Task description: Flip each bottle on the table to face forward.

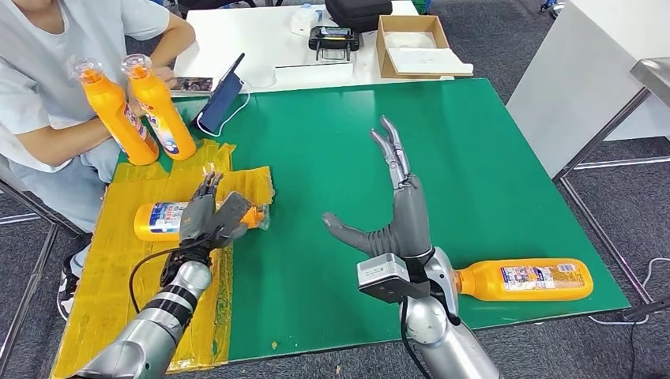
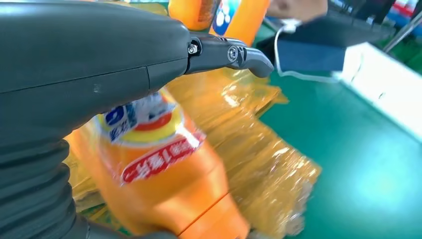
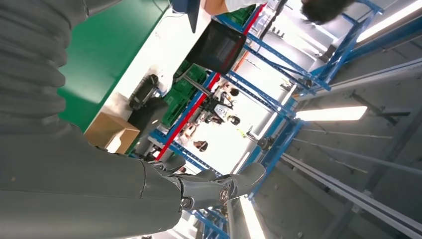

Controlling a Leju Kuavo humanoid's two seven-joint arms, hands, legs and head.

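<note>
the green tabletop (image 1: 332, 158) carries everything, with a white table (image 1: 261, 39) butted against its far edge. a person (image 1: 47, 87) sits at the far left corner in a pale shirt. crinkled yellow film (image 1: 118, 260) covers the left strip of the tabletop.

the right arm rises from the near edge, its right hand (image 1: 391, 213) raised above the green, fingers spread and straight, thumb out to the left, holding nothing. the left hand (image 1: 207, 217) lies over the neck end of a lying bottle (image 1: 162, 219) on the film, fingers open and straight, not around it; in the left wrist view the hand (image 2: 89, 69) arches over the bottle (image 2: 159, 164), its label up, one fingertip (image 2: 249, 57) past the far side.

a second bottle (image 1: 525, 279) lies on its side near the right near corner, just beside the right wrist, cap toward the arm, label showing. two standing bottles (image 1: 138, 110) stand together at the far end of the film, right in front of the person, whose hand is behind their tops.

on the white table sit an open cardboard box (image 1: 411, 43), a black device (image 1: 333, 38) and a dark case (image 1: 359, 12). a dark blue folder (image 1: 221, 99) leans at the seam between tables, beside a phone (image 1: 190, 83).
</note>
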